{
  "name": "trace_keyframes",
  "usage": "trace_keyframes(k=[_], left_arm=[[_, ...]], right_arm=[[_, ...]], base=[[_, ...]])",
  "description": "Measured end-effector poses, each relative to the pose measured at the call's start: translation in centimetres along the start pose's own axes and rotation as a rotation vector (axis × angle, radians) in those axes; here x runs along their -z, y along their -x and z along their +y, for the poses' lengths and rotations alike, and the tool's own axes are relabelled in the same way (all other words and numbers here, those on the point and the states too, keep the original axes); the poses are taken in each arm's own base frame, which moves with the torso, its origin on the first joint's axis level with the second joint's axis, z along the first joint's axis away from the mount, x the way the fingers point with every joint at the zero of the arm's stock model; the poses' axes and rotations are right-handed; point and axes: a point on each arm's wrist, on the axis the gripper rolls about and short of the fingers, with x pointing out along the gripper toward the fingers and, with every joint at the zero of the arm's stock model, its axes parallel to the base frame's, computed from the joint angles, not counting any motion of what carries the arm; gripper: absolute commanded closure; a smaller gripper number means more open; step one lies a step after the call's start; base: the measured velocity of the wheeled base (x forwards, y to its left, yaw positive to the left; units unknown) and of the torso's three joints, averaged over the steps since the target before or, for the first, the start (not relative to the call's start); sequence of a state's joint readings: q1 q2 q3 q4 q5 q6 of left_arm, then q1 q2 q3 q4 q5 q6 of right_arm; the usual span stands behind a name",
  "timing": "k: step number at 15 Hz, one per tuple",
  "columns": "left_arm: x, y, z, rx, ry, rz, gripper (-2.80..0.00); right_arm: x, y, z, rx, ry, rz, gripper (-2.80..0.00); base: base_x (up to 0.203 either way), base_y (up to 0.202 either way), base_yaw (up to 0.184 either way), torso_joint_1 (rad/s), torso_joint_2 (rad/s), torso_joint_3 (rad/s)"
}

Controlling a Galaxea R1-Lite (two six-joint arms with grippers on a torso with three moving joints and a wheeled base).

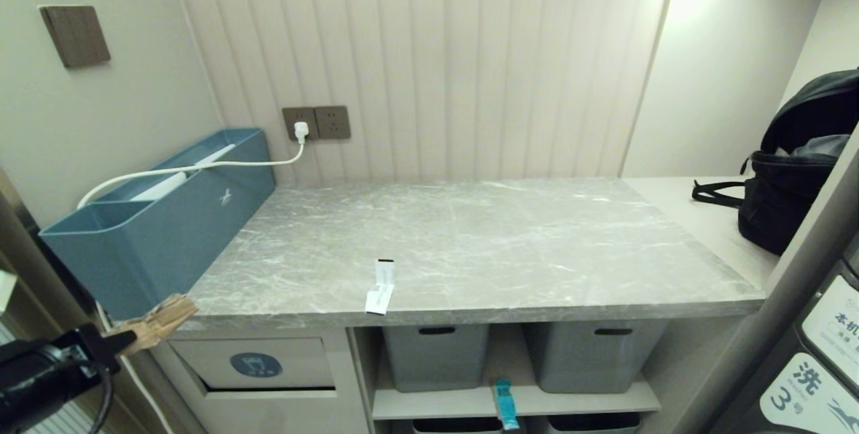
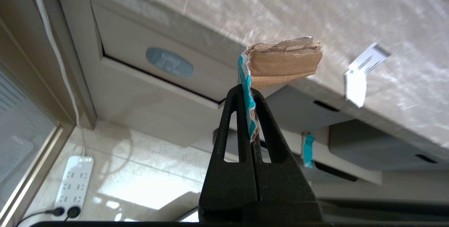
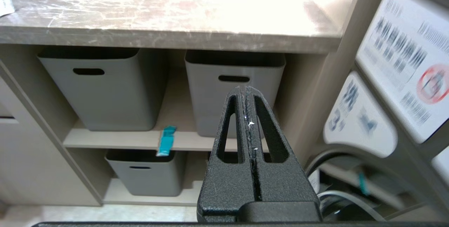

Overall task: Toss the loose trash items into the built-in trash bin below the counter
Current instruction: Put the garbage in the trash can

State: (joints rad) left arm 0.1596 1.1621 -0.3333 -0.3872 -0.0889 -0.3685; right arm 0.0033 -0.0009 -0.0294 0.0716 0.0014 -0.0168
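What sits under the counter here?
Under the counter: the bin flap at left, grey baskets on shelves, and a teal wrapper hanging off the shelf edge. The bin's inside and the baskets' contents are hidden.

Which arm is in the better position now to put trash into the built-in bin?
Probably the left. The left gripper is shut on the tan cardboard piece beside the bin flap. The right gripper is shut, most likely on something thin, facing the grey baskets.
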Motion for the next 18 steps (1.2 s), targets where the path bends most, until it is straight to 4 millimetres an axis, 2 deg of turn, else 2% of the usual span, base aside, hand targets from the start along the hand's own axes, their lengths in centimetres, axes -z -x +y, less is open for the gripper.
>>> trace_keyframes(k=[9,14,18], left_arm=[[1.4,0.2,0.5,-0.012,0.004,0.037,0.0],[3.0,0.8,1.1,-0.024,0.007,0.067,0.0],[3.2,0.9,1.1,-0.025,0.006,0.069,0.0]], right_arm=[[0.0,0.0,0.0,0.018,-0.047,-0.001,0.0],[0.0,0.0,0.0,0.018,-0.047,-0.001,0.0],[0.0,0.0,0.0,0.018,-0.047,-0.001,0.0]], base=[[0.0,0.0,0.0,-0.245,0.54,0.296],[0.0,0.0,0.0,-0.218,0.51,0.284],[0.0,0.0,0.0,-0.202,0.49,0.284]])
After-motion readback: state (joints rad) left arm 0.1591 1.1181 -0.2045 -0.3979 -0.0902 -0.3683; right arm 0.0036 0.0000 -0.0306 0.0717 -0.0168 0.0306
